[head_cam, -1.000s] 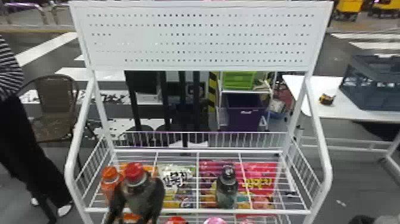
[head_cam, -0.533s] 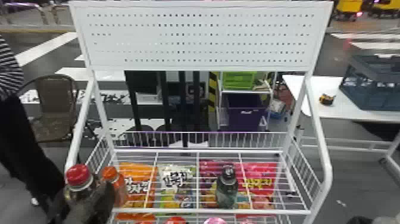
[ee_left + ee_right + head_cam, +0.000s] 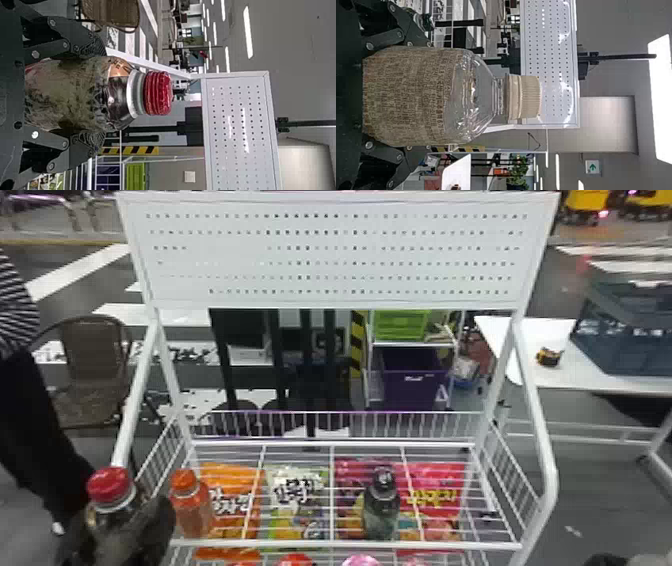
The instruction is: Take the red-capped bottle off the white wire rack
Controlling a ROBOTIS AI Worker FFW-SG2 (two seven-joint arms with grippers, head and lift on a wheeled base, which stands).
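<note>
At the lower left of the head view my left gripper [image 3: 120, 530] is shut on the red-capped bottle [image 3: 109, 495], beside the left end of the white wire rack [image 3: 350, 544]. In the left wrist view the left gripper [image 3: 93, 95] has a finger on each side of the bottle's body, and the red cap of the bottle [image 3: 157, 93] is beyond them. My right gripper [image 3: 421, 95] is shut on a clear bottle with a pale cap [image 3: 478, 95] in the right wrist view, off to the rack's right.
An orange-capped bottle [image 3: 190, 505] stands at the rack's left end, close to the left gripper. A dark-capped bottle [image 3: 382, 502] stands right of the middle. Snack bags [image 3: 295, 495] show beneath the upper wires. A white perforated panel [image 3: 330, 255] rises behind.
The left gripper has moved left with the red-capped bottle, from in front of the orange-capped bottle to the rack's left end. The dark-capped bottle has stayed put.
</note>
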